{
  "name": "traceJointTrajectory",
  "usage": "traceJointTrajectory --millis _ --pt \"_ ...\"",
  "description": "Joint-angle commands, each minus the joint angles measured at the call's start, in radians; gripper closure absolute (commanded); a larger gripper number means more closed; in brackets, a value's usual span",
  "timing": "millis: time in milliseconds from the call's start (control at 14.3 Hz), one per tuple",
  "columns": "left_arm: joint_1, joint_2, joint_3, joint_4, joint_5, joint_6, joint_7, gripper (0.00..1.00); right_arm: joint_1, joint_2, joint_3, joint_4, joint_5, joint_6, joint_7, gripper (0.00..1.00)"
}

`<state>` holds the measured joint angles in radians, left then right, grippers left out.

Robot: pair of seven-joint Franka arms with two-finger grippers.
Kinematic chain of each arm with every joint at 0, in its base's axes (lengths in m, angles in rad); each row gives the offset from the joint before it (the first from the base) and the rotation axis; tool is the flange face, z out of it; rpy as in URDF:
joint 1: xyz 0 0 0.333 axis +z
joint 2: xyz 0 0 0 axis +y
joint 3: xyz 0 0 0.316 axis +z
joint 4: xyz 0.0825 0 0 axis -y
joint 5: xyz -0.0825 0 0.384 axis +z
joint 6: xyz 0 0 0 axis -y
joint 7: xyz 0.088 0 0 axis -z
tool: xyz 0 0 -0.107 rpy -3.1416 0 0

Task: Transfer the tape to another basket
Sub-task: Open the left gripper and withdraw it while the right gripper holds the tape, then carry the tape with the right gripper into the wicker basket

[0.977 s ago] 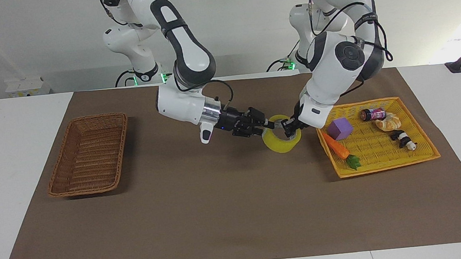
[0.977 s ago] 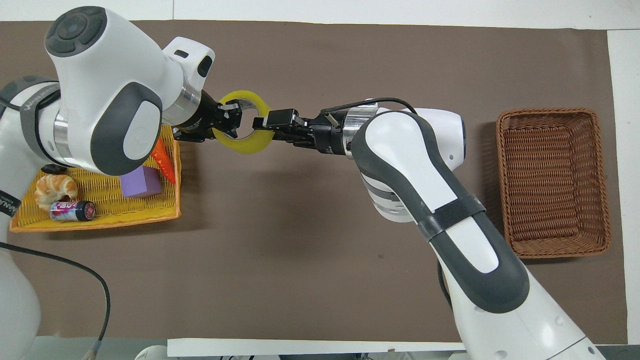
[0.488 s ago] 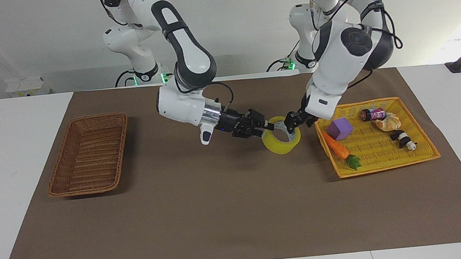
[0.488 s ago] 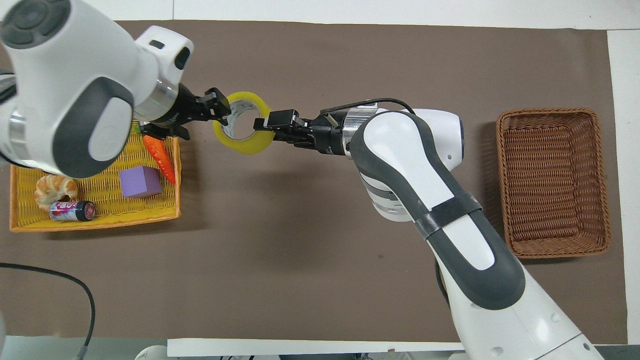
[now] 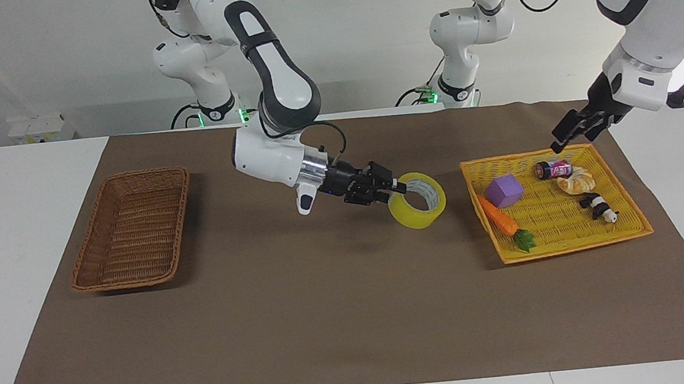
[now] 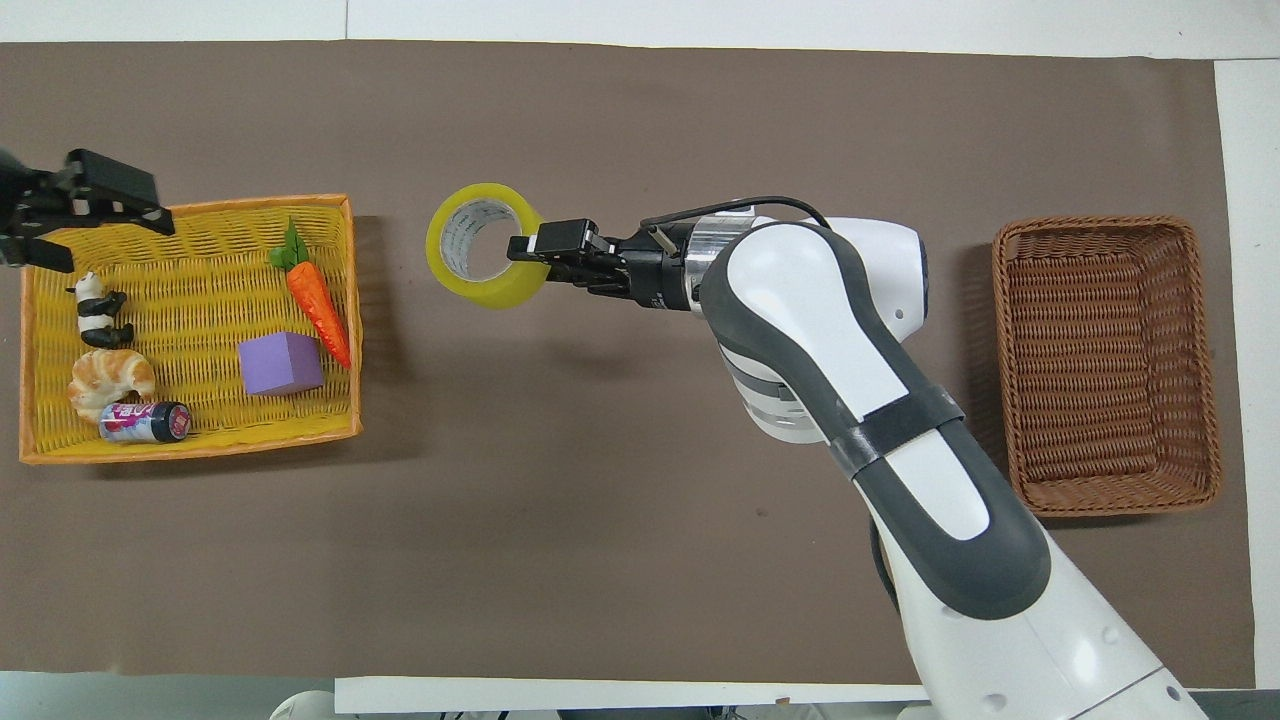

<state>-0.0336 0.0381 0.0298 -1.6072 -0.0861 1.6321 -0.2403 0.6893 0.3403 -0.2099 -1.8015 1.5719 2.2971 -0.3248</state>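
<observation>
The tape [image 5: 418,213], a yellow roll with a pale core, hangs tilted over the brown mat, closer to the yellow tray than to the basket. My right gripper [image 5: 396,187] is shut on its rim, one finger inside the core; from overhead the right gripper [image 6: 525,247] pinches the tape [image 6: 480,293] on its basket side. The wicker basket [image 5: 133,284] sits with nothing in it at the right arm's end of the table, as the overhead view of the basket [image 6: 1100,225] confirms. My left gripper [image 5: 569,132] is open, raised over the yellow tray's edge, holding nothing [image 6: 110,215].
The yellow mesh tray [image 5: 570,249] at the left arm's end holds a toy carrot [image 5: 502,220], a purple cube [image 5: 504,191], a small can [image 5: 553,168], a croissant [image 5: 576,182] and a panda figure [image 5: 597,205]. Bare brown mat lies between tape and basket.
The left gripper opened, let go of the tape and swung up and away over the yellow tray. The right gripper keeps the tape, barely moved.
</observation>
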Motion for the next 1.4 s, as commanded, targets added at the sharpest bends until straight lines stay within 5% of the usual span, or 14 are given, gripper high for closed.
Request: traceJointTrajectory --millis 0,419,698,977,1326 --pt "0.061 -0.017 -0.013 -0.030 0.020 0.003 0.018 0.00 -0.112 -0.017 -0.002 0.004 -0.091 -0.137 -0.026 1.00" --pt "0.052 -0.040 -0.016 -0.017 0.118 -0.027 0.024 0.00 -0.538 -0.044 -0.005 0.007 -0.372 -0.611 -0.150 1.00" --pt "0.051 0.017 -0.019 0.183 0.141 -0.211 0.030 0.00 -0.880 -0.031 -0.005 0.062 -0.637 -0.870 -0.323 1.00" --pt "0.058 0.039 -0.022 0.214 0.140 -0.216 0.077 0.00 -1.097 -0.023 -0.005 0.048 -0.861 -0.935 -0.614 1.00" --pt "0.083 0.010 -0.013 0.149 0.086 -0.161 0.124 0.00 -1.168 0.054 -0.005 0.010 -0.908 -0.915 -0.743 1.00"
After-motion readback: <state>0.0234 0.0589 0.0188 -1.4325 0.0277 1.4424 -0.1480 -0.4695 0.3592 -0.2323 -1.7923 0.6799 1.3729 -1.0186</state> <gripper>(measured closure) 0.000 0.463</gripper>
